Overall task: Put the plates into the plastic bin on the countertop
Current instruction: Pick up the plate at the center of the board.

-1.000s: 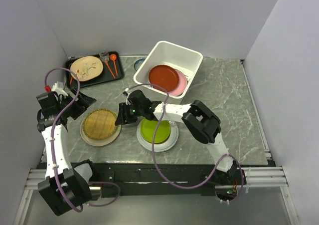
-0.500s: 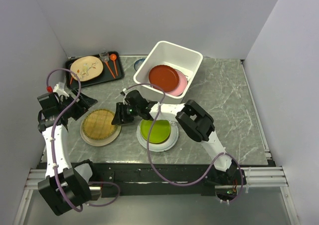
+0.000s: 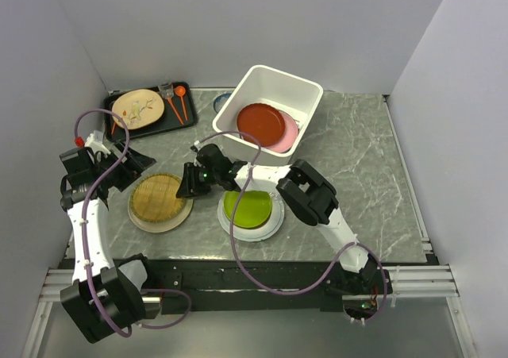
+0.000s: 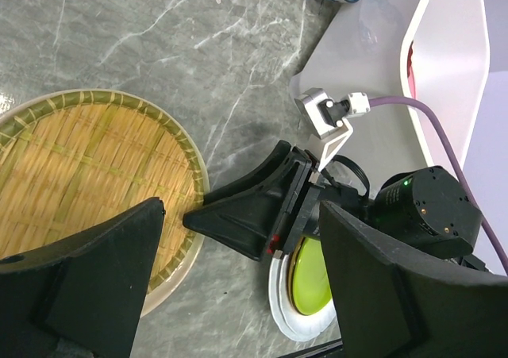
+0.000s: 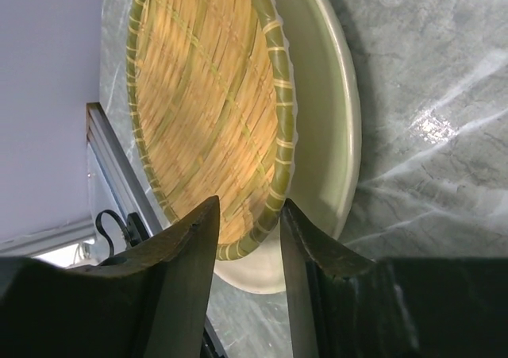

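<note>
The right arm's fingers (image 5: 178,286) sit a little apart, one each side of the rim of the round woven yellow plate (image 5: 206,104); I cannot tell if they pinch it. That plate lies on a cream plate (image 5: 337,128) on the dark marble counter (image 5: 429,72). The left arm's fingers (image 4: 87,271) are spread wide, empty.

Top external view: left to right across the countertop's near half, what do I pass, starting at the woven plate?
Woven yellow plate, lying on a cream plate → right pincer, at that plate's right rim → lime green plate, lying on a white plate.
</note>
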Action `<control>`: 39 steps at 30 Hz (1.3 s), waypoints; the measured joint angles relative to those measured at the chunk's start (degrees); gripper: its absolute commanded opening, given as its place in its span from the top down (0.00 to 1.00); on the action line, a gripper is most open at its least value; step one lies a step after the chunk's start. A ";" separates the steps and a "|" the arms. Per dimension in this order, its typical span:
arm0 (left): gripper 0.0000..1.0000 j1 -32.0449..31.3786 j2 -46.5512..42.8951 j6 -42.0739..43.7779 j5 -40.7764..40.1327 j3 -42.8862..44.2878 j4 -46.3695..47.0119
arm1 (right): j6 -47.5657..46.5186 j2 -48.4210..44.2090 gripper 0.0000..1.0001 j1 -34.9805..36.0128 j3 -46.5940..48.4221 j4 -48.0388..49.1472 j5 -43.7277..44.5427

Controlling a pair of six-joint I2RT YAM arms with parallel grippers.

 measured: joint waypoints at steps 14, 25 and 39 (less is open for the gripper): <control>0.16 0.00 -0.07 0.02 0.20 0.00 0.46 | 1.70 0.70 1.00 0.15 0.46 1.11 0.04; 0.15 0.00 -0.74 0.02 0.15 -0.13 0.83 | 1.66 0.66 1.00 0.13 0.33 1.42 0.00; 0.16 0.00 -2.60 0.02 -0.26 -0.37 0.85 | 1.22 -3.37 1.00 0.09 -4.48 0.46 1.68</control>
